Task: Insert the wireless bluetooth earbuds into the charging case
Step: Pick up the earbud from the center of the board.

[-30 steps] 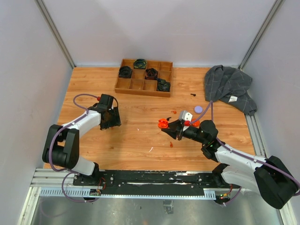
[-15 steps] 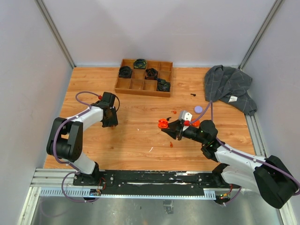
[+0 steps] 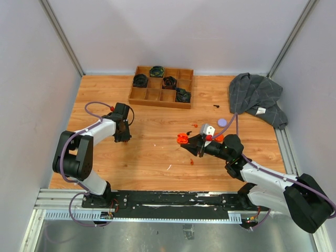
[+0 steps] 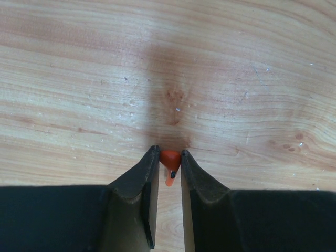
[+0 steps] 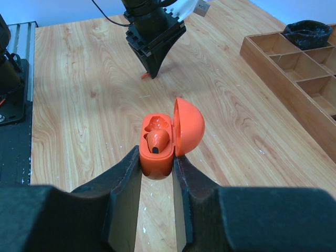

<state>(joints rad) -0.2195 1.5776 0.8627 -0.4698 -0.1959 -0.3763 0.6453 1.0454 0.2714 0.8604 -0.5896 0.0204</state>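
Note:
My left gripper [image 4: 168, 152] points down at the wooden table, shut on a tiny orange earbud [image 4: 169, 159] pinched at the fingertips, its stem pointing back between the fingers. In the top view that gripper [image 3: 124, 137] is at the left middle of the table. My right gripper [image 5: 157, 155] is shut on the orange charging case [image 5: 156, 164], held well above the table centre [image 3: 182, 138]. The case's lid [image 5: 189, 127] stands open. One orange earbud [image 5: 157, 140] sits in the near socket; the far socket [image 5: 157, 123] is empty.
A wooden compartment tray [image 3: 157, 103] with black items stands at the back. At the back right lies a grey cloth [image 3: 257, 97], with a lavender disc [image 3: 222, 122] near it. A small orange-red piece [image 3: 192, 161] and a white sliver [image 3: 169, 167] lie at centre front.
The left gripper's jaws have closed onto the orange earbud, and the left arm shifted slightly. The right arm and the case have not moved.

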